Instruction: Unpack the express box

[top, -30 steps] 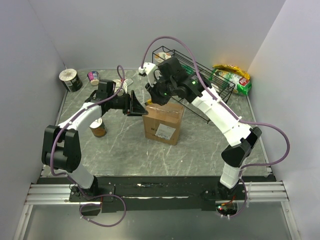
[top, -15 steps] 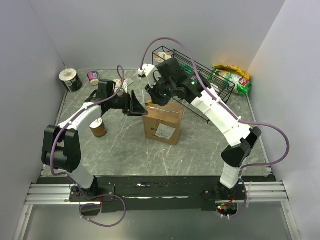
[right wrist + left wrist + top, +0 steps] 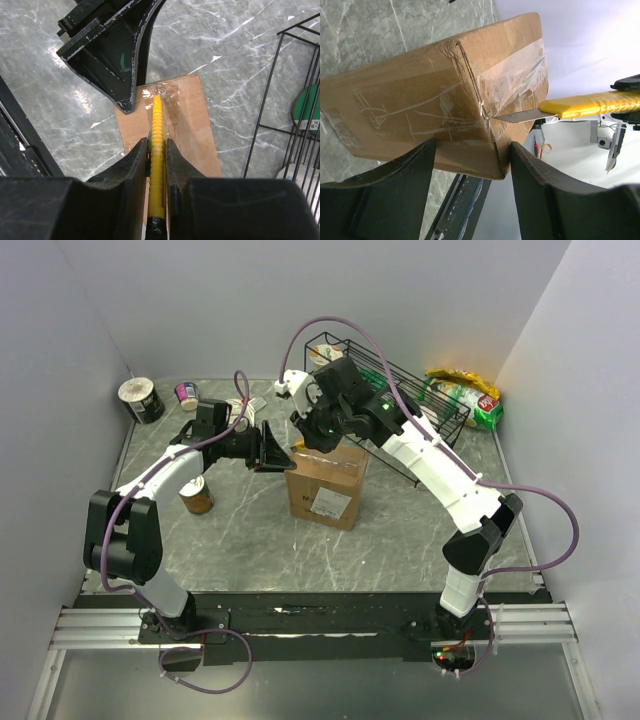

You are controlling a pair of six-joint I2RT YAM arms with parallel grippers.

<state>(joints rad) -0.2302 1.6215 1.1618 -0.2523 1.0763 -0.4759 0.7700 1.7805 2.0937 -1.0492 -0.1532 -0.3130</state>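
Two arms at work on one carton, pictured three ways.

From overhead: shows the brown corrugated cardboard express box (image 3: 325, 485) standing near the middle of the grey marbled table (image 3: 400, 530), with a white label on its near face. Places the left gripper (image 3: 272, 450) against the box's upper left corner and the right gripper (image 3: 312, 432) just above that same corner. Also takes in a black wire basket (image 3: 400, 390) behind the box, a brown tin can (image 3: 197, 496) beside the left arm, and green and yellow snack bags (image 3: 462, 392) in the far right corner.

From the left wrist: finds the left gripper (image 3: 472, 150) with its black fingers (image 3: 385, 195) spread, one against each side of the express box (image 3: 420, 100) at a corner edge, with cardboard held between them. Catches a yellow-handled utility knife (image 3: 590, 105) reaching in from the right, with its steel blade (image 3: 520, 117) touching the clear packing tape (image 3: 515, 70) right at the corner seam.

From the right wrist: looks straight down the utility knife (image 3: 157, 120), clamped tight in the right gripper (image 3: 156, 145), with its tip on glossy tape at the far edge of the express box (image 3: 190, 130). Frames the left gripper (image 3: 115, 55) at that same edge, just left of the tip, and the wire basket (image 3: 295, 100) at the right.
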